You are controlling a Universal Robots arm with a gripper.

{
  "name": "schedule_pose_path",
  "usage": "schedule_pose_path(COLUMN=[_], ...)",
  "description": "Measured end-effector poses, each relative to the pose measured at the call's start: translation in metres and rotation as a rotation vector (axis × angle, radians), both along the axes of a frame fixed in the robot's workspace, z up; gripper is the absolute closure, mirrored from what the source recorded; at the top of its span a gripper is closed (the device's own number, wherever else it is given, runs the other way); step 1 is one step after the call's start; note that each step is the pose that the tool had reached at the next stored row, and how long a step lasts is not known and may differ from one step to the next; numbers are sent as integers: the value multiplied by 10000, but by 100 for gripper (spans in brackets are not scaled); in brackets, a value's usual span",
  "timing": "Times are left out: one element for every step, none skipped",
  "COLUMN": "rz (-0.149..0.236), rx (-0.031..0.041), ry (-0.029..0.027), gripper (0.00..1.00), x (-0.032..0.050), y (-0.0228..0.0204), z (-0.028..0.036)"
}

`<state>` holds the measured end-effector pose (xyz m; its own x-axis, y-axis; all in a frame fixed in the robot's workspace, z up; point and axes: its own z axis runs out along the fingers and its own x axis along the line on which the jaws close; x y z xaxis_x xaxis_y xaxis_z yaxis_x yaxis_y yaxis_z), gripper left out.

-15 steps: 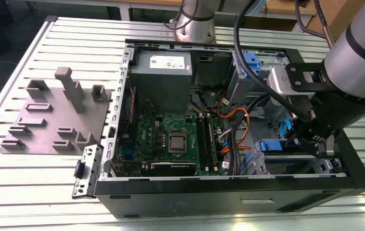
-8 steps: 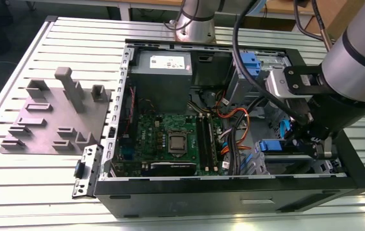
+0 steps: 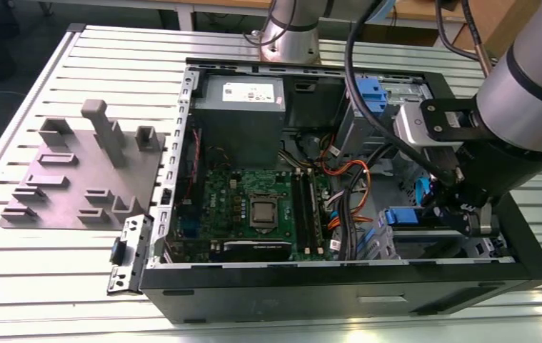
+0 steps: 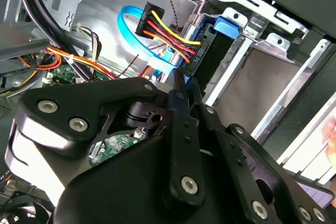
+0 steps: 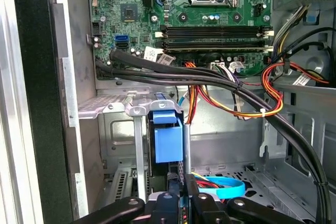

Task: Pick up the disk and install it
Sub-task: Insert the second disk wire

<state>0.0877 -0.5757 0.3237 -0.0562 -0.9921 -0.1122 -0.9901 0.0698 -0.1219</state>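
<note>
The disk [image 4: 212, 59] stands edge-on in the grey drive cage [image 4: 247, 77], dark-faced, with its bright blue carrier bracket [image 5: 168, 135] at the end. Coloured power wires [image 4: 168, 32] and a flat blue data cable [image 4: 131, 24] run to its near end. In the exterior view the disk's blue carrier [image 3: 406, 216] shows low in the case, at the exterior view's right. My gripper [image 4: 177, 80] is right at that cabled end, fingers drawn together with just a sliver of blue between the tips. In the first wrist view the gripper [image 5: 184, 200] sits directly before the disk's slot.
The open computer case [image 3: 347, 286] lies on a slatted table. Inside are the motherboard [image 3: 251, 207], a grey power supply [image 3: 242, 107], a second blue tab [image 3: 370, 93] on the upper cage and thick black cables [image 5: 210, 80]. A grey fixture plate [image 3: 71, 179] sits at the exterior view's left.
</note>
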Motion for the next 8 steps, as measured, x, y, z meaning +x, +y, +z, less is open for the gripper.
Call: schedule_pose_path(rz=[0,-1,0,0,-1,-1,0,0], rx=[13,9,1,-1,9,7,3,4], ry=[-1,-2,-1,-1,-2,-1,0,1], gripper=[83,83,83,77,77,77,77,77], x=[0,0,0,0,0,0,0,0], y=[0,0,-1,-1,-1,-1,-1,-1], z=[-8,-7,1,19,37,63,96,121])
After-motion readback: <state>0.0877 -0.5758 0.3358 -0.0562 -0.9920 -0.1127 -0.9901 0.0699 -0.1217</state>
